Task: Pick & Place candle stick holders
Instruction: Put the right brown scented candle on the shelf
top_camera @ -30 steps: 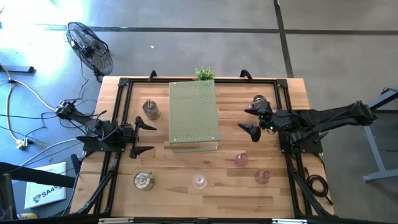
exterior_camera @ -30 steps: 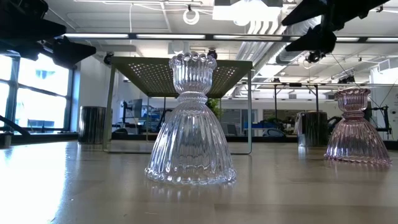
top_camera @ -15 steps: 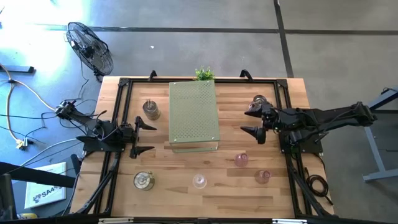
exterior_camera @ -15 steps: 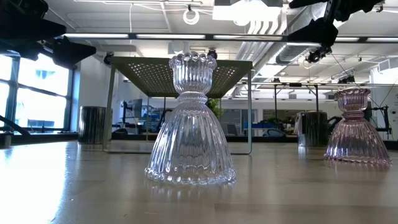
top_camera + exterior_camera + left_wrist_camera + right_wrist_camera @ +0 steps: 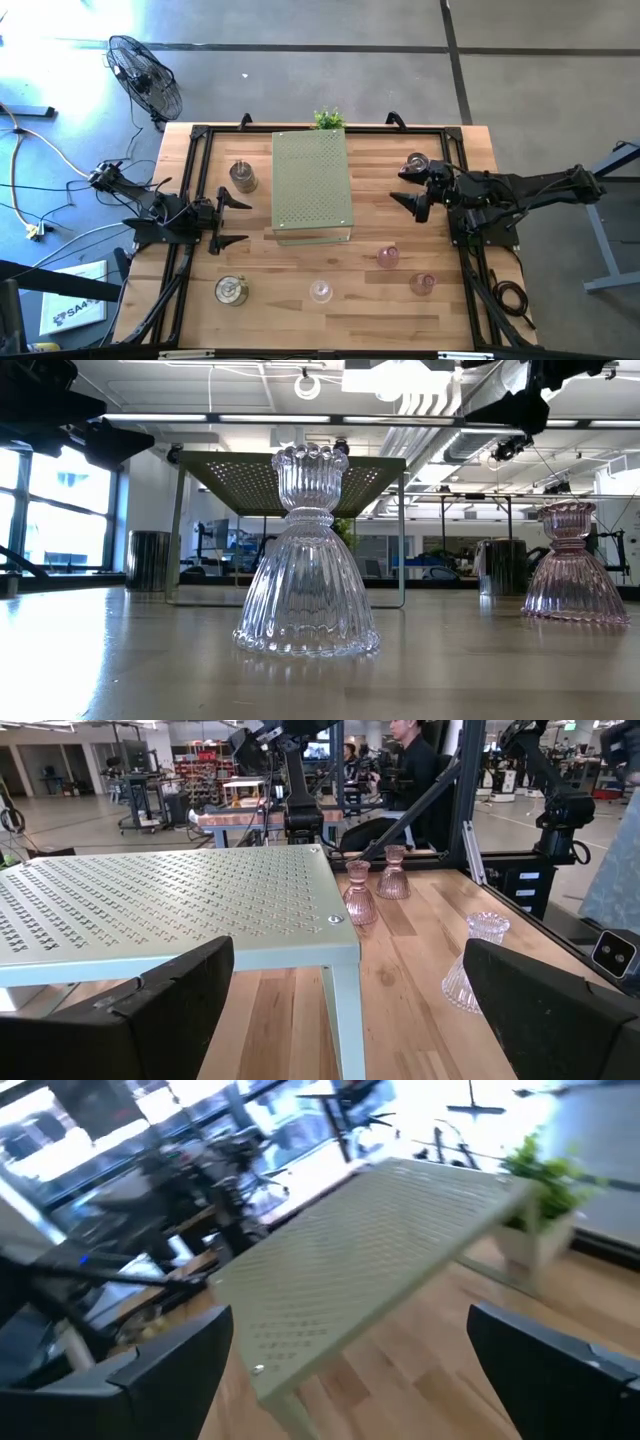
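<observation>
Six candle stick holders stand on their bases on the wooden table. There are metal ones at the far left (image 5: 242,177), near left (image 5: 231,290) and far right (image 5: 416,162). A clear glass one (image 5: 321,291) and two pink ones (image 5: 388,257) (image 5: 423,284) stand near the front edge. My right gripper (image 5: 401,186) is open and empty, just beside the far-right metal holder and above the table. My left gripper (image 5: 247,221) is open and empty, left of the board. The clear holder (image 5: 307,555) fills the low view.
A pale green perforated board (image 5: 312,185) stands on thin legs at the table's middle, between the two grippers. A small green plant (image 5: 328,119) sits at the far edge behind it. A fan (image 5: 146,78) stands on the floor beyond the far left corner.
My right gripper has drawn back a little toward the table's right edge, away from the board, and has risen in the low view. It holds nothing. The holders and my left arm have kept still.
</observation>
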{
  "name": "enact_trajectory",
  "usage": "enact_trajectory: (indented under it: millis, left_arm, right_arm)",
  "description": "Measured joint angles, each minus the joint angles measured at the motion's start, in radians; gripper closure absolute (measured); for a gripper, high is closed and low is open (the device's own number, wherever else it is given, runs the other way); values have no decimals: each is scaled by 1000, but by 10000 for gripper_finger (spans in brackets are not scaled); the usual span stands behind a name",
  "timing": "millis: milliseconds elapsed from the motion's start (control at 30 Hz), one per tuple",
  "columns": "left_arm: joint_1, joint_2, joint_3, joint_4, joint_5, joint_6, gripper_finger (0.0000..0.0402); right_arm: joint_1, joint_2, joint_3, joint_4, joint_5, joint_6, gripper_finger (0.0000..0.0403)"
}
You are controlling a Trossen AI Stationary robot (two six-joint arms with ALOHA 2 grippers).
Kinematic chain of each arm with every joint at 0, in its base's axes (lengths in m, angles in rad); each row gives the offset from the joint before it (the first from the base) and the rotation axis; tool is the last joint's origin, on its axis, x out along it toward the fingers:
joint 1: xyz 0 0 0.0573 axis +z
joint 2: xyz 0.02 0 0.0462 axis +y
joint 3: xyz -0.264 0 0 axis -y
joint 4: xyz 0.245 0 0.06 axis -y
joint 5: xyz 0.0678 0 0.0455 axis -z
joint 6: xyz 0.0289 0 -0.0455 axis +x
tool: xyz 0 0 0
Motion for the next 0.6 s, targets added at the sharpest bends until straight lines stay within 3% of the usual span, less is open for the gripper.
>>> enact_trajectory:
  millis: [167, 367, 467, 600]
  left_arm:
    - [0, 0, 0, 0, 0, 0, 14]
    - [0, 0, 0, 0, 0, 0, 14]
    - [0, 0, 0, 0, 0, 0, 14]
    - [0, 0, 0, 0, 0, 0, 14]
  right_arm:
    - [0, -12, 0, -105, 100, 144, 6]
    - [-1, -13, 0, -348, 180, 540, 5]
    - [-2, -16, 15, -521, 149, 799, 7]
    - [-23, -18, 57, -717, 28, 1088, 8]
